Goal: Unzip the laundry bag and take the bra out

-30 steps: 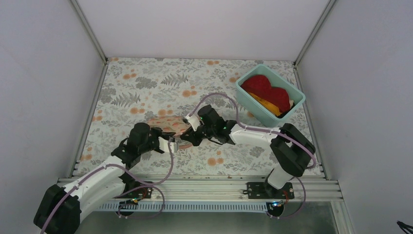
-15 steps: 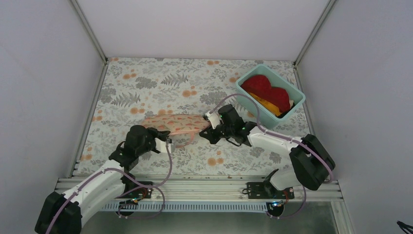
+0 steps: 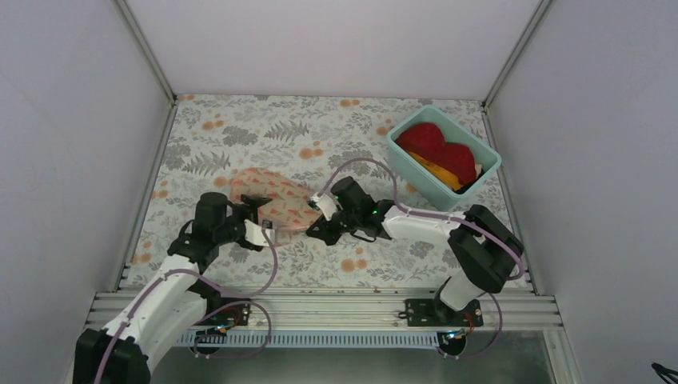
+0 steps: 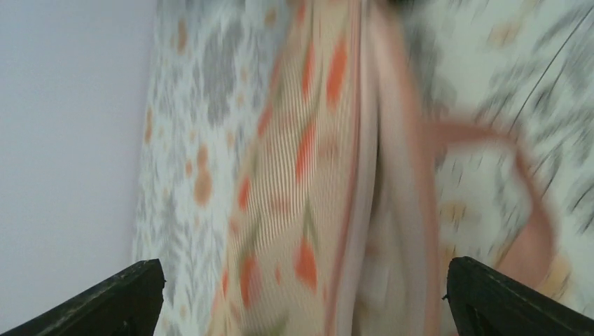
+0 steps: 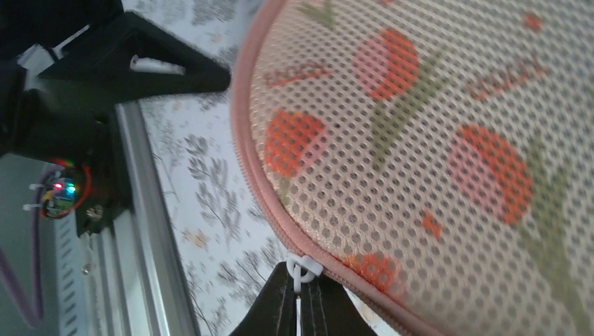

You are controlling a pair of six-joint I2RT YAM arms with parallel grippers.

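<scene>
The laundry bag is held partly up off the table between the two grippers, its right end at the fingertips of the right gripper. That gripper is pinched tight on the white zipper pull at the bag's edge. The left gripper has its jaws spread wide, with the bag's left part lying between and ahead of them. That view is too blurred to show whether they touch it.

A pink strap loop trails on the table just to the right of the left gripper. Well beyond the right gripper, toward the far right corner, stands a teal tub holding a red cloth and an orange cloth.

The table carries a grey leaf print with orange blooms. Pale walls close it in, and an aluminium rail runs along the near edge.

The bag is peach-pink mesh printed with red-orange flowers on green stems. Its pink edge zipper is closed along the stretch seen from the right wrist.
</scene>
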